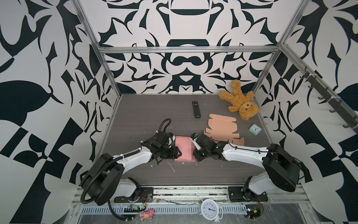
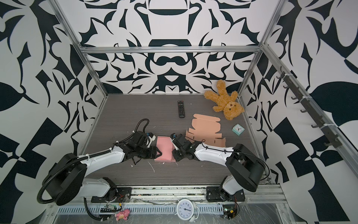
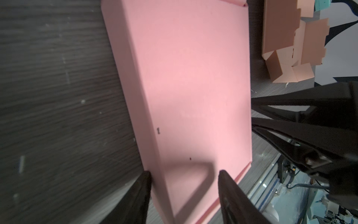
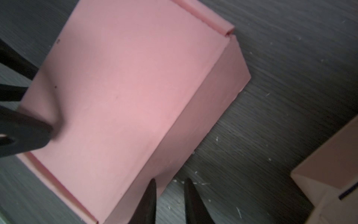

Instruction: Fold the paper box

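Pink paper box [image 1: 184, 148] is seen flat on the table [image 1: 155, 116] between the two arms, lid down. It is judged to be nearly folded. One end lip [image 4: 227, 32] looks curled and may not be fully tucked.

Left pincer [image 3: 184, 172]: jaws apart, straddling the box's side edge, one finger against the side wall and the other over the lid. No clamp can be made out. A dark patch is seen on the lid beside it; whether it is shadow or dent cannot be told.

Right pincer [image 4: 169, 180]: jaws narrowly apart, nothing between them, just beside the opposite side wall. Contact cannot be confirmed.

Risks, as judged:
- Wall and lid edge could be creased if the left jaws are closed further, since the card looks thin.
- The box could be slid or spun on the table if it is pushed from one side without opposing support.
- The lid could spring up once pressure is removed, if the lip is not seated.
- The right fingertip could be driven over the wall's top edge and under the lid, popping it open.
- Fingers could collide, as both pincers are crowded onto a small box.
- The flat tan blank [image 1: 222, 128] could be snagged and dragged, because the right arm passes over its near edge.
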